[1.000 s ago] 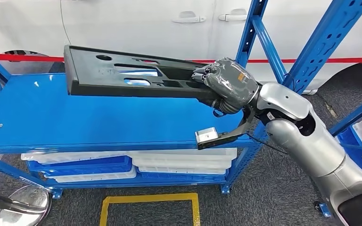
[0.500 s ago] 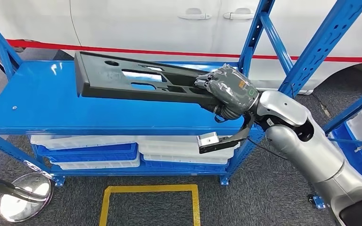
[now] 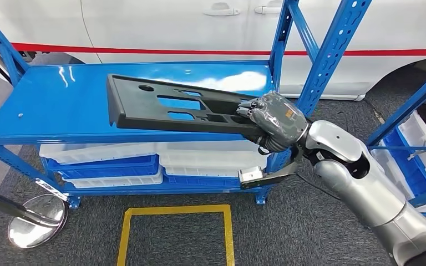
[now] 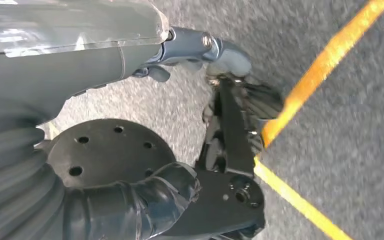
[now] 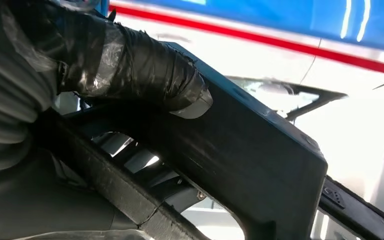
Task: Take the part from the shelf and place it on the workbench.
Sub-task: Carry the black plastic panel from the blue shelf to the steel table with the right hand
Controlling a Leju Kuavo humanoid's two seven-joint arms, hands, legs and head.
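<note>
Left hand (image 4: 130, 200) hangs above grey floor (image 4: 350, 125) and a yellow line (image 4: 325, 70); its fingers' state cannot be told. Right hand (image 3: 274, 119) grips one end of the long black part (image 3: 172, 105), fingers closed on it, above the blue shelf (image 3: 55, 105). Beyond stands a white car (image 3: 172, 22).

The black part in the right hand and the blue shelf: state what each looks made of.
Part: apparently moulded plastic, matt black, with cut-out slots, a raised rim and faint scuffs near the thumb in the right wrist view. The right hand grips one end. Shelf: likely painted sheet metal, glossy blue; it mirrors bright reflections, and the uprights are perforated.
</note>
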